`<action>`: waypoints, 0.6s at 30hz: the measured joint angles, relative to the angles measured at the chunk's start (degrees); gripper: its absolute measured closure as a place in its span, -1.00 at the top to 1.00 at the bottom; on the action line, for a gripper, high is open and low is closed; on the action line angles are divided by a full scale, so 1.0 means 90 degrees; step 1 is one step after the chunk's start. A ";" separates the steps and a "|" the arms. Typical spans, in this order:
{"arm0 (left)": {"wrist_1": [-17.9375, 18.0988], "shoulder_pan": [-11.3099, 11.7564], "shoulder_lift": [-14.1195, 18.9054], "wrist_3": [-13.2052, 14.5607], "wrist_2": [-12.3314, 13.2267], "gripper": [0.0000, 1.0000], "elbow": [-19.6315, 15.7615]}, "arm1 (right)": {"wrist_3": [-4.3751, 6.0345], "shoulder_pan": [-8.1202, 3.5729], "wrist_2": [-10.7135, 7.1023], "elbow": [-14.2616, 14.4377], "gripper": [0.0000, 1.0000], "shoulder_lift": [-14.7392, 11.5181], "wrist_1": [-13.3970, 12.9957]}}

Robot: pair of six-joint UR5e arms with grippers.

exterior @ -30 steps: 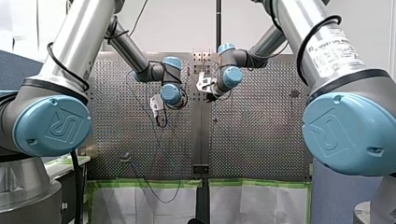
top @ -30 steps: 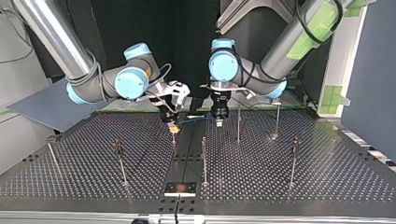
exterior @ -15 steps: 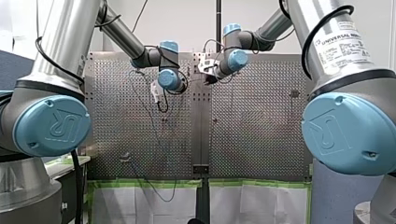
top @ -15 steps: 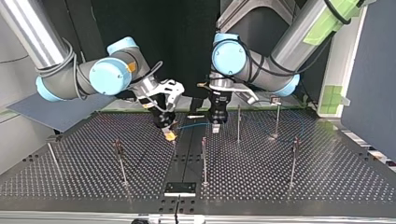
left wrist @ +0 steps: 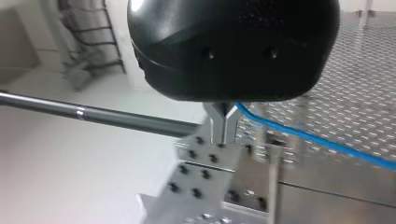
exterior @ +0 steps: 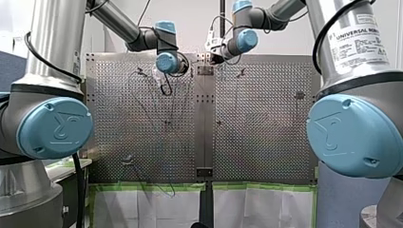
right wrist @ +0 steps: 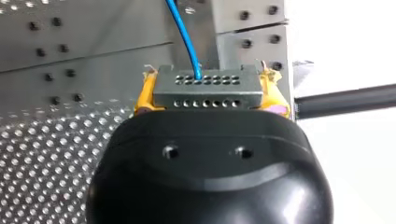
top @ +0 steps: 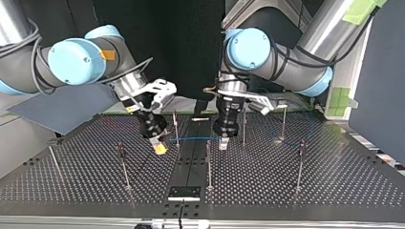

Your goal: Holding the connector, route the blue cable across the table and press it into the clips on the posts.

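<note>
While my right jaws pinch connector [right wrist: 208, 86] between yellow pads [right wrist: 144, 95], my left jaws press together on cable [left wrist: 308, 137], stretched between both mid-frame in top view, above desk [top: 286, 181].

You get bright, even room light in the front view, with soft glare down the steel tubes of my left arm [exterior: 52, 42] and my right arm [exterior: 347, 90]. In the top view the backdrop [top: 191, 47] is dark while the table [top: 334, 176] glints. In the right wrist view everything past its edge burns out white, and my left gripper [left wrist: 223, 137] carries a soft sheen on its black housing.
</note>
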 joint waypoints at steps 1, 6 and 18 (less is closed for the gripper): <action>0.0004 0.0016 0.0000 -0.0034 0.0044 -1.00 0.0014 | -0.0001 -0.0012 0.0000 0.0000 -1.00 0.0004 0.0001; 0.0047 0.0088 -0.0185 -0.0122 0.0173 -1.00 0.0038 | -0.0012 -0.0056 -0.0001 0.0003 -1.00 0.0114 0.0001; 0.0169 0.0148 -0.0427 -0.0180 0.0034 -1.00 0.0013 | -0.0038 -0.0073 -0.0008 0.0009 -1.00 0.0334 0.0007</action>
